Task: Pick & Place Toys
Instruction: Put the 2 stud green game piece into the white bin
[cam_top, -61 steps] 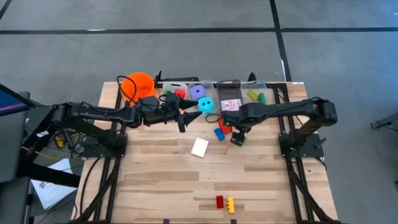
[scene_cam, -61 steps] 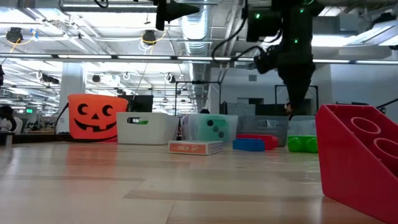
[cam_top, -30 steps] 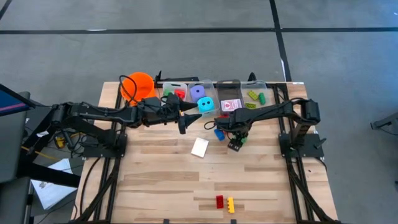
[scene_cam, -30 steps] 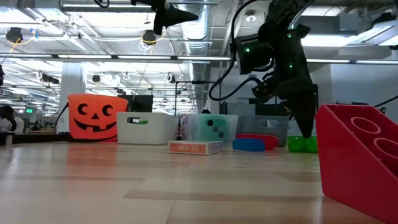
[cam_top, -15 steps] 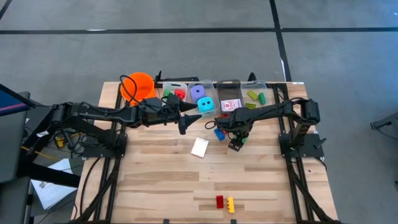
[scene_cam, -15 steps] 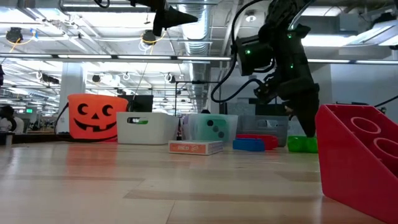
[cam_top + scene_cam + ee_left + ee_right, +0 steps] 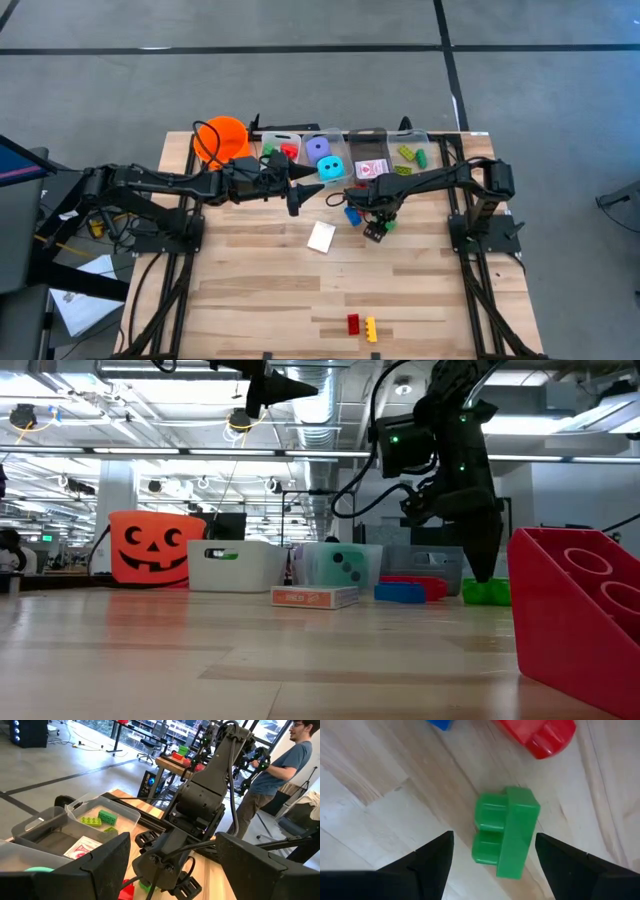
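— What do we have, biggest first?

— The wooden table, then our two arms reaching in from either side. Along the far edge we see the orange bucket and a row of clear bins; the bins hold a purple die, a teal die, a red-and-white card and a few bricks.

— Where is the right gripper?

— The right gripper points straight down over a green brick lying on the table just in front of the bins. Our fingers stand wide apart on either side of it and hold nothing; whether the tips touch the wood we cannot tell. A red brick and a blue brick lie near the green one, apart from it.

— And the left?

— The left gripper hangs well above the table near the bins, its fingers spread and empty — from its wrist we see the right arm and, beyond the table, a person standing.

— Anything else loose?

— A card box lies near the middle of the table, and a red brick and a yellow brick sit side by side near the front edge.
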